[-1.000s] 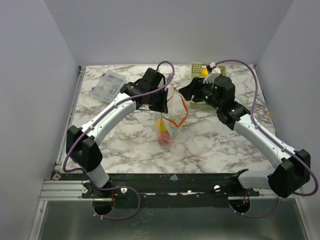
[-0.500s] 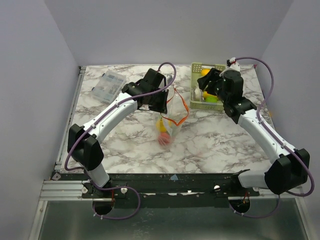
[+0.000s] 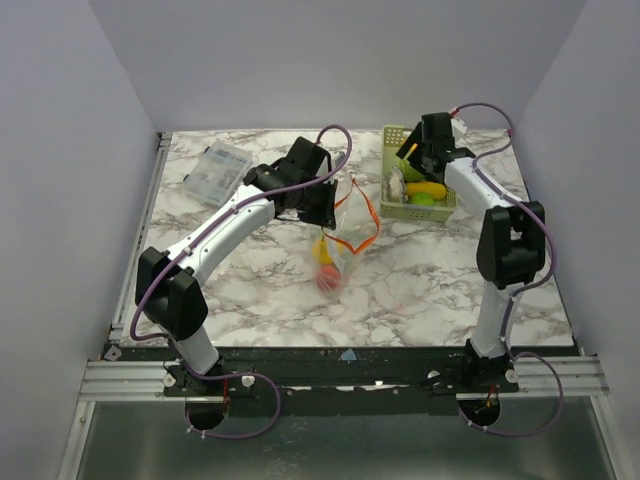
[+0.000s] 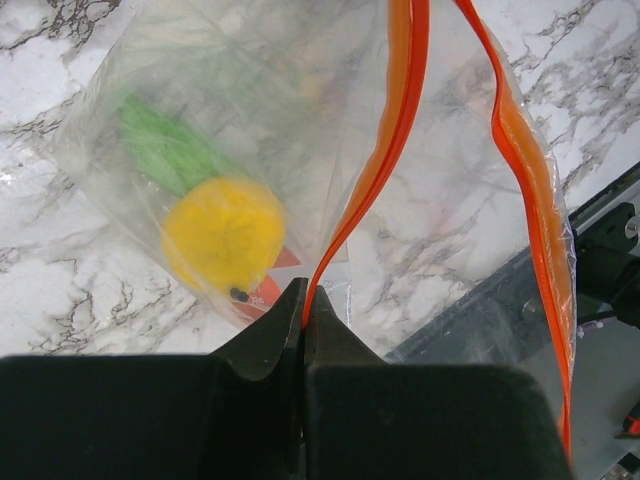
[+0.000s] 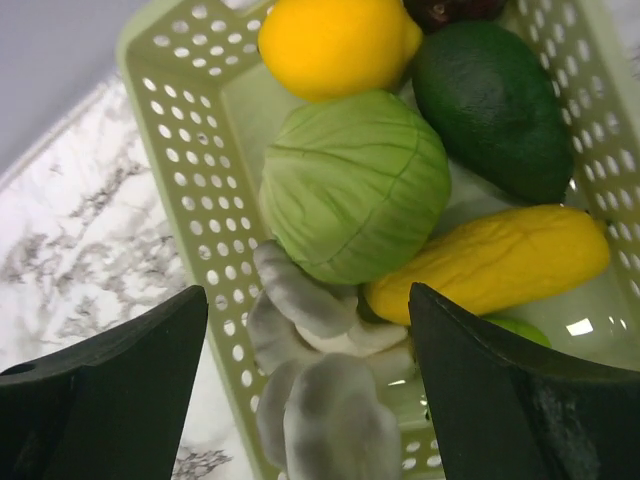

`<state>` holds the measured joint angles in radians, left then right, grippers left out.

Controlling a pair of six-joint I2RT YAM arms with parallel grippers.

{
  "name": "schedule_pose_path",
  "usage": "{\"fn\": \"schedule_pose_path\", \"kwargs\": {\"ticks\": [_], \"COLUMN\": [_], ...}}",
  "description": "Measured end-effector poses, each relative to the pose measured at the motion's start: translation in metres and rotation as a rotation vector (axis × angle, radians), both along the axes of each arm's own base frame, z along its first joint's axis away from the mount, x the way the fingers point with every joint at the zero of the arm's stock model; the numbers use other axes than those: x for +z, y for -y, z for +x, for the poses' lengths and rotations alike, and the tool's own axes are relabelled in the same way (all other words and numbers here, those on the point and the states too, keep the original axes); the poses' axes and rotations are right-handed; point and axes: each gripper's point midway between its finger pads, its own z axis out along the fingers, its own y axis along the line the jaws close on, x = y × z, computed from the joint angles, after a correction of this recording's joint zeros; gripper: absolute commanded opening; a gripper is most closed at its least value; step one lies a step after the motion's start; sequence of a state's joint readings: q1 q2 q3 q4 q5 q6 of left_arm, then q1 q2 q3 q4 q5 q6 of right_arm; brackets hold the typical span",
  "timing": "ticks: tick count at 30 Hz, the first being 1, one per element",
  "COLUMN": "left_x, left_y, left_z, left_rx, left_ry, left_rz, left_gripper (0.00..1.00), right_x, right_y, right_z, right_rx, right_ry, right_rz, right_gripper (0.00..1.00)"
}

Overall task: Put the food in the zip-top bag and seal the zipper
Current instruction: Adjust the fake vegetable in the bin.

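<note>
The zip-top bag (image 3: 342, 250) lies mid-table, its mouth held up. Inside are a yellow lemon (image 4: 225, 235), a green piece (image 4: 165, 150) and a red-orange fruit (image 3: 328, 278). My left gripper (image 4: 305, 300) is shut on the orange-red zipper (image 4: 400, 110) and shows in the top view (image 3: 325, 205) at the bag's left lip. My right gripper (image 5: 310, 375) is open over the pale green basket (image 5: 190, 130), its fingers astride a white-grey clump of oyster mushrooms. The basket also holds a green round piece (image 5: 355, 185), another lemon (image 5: 335, 45), a dark green fruit (image 5: 495, 105) and a long yellow piece (image 5: 490, 260).
The basket (image 3: 388, 135) stands at the back right of the marble table. A clear rigid compartment box (image 3: 215, 172) lies at the back left. Grey walls close in the table on three sides.
My right arm has swung away from the bag's mouth to the back right and now hangs over the basket. My left gripper has kept its hold on the zipper.
</note>
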<state>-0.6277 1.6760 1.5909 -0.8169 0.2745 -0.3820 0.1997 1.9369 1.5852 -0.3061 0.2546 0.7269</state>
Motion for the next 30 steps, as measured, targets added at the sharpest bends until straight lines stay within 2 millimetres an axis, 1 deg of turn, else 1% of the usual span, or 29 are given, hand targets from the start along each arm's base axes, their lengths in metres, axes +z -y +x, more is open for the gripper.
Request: {"fn": "schedule_pose_path", "kwargs": {"ticks": [3,5,6,8,12,15,19,21,24,26,27,30], "left_x": [-0.001,-0.002,-0.002,-0.002,-0.002,-0.002,-0.002,-0.002,-0.002,-0.002,-0.002,-0.002], "left_y": [0.0,-0.001,-0.001,-0.001,-0.001,-0.001,0.0,0.0,0.0,0.0,0.0,0.0], "left_z": [0.0,-0.001,-0.001,-0.001,-0.001,-0.001,-0.001,-0.001,-0.001,-0.001,-0.001,-0.001], "left_rx": [0.0,0.0,0.0,0.0,-0.001,-0.001,-0.002,-0.002,-0.002,-0.002,-0.002,-0.002], "left_ry": [-0.002,-0.004,-0.004,-0.005,-0.005,-0.005,-0.006,-0.006,-0.006,-0.006,-0.006,-0.006], "left_rz": [0.002,0.003,0.003,0.004,0.003,0.003,0.002,0.002,0.002,0.002,0.002,0.002], "left_gripper": [0.0,0.0,0.0,0.0,0.0,0.0,0.0,0.0,0.0,0.0,0.0,0.0], "right_x": [-0.027,-0.039,-0.043,-0.046,-0.05,-0.051,-0.054,-0.058,-0.071,-0.078,-0.081,-0.081], "right_y": [-0.007,-0.015,-0.019,-0.025,-0.027,-0.031,-0.039,-0.041,-0.043,-0.047,-0.05,-0.052], "right_z": [0.012,0.01,0.006,-0.002,-0.025,-0.038,-0.044,-0.045,-0.045,-0.044,-0.042,-0.04], "right_rx": [0.064,0.134,0.172,0.235,0.317,0.378,0.456,0.477,0.495,0.509,0.515,0.525], "right_ry": [-0.07,-0.107,-0.126,-0.139,-0.168,-0.182,-0.196,-0.202,-0.226,-0.238,-0.241,-0.237], "right_rz": [-0.023,-0.031,-0.036,-0.051,-0.092,-0.109,-0.108,-0.107,-0.105,-0.099,-0.095,-0.098], "right_gripper": [0.86,0.87,0.87,0.87,0.79,0.74,0.69,0.64,0.61,0.52,0.46,0.29]}}
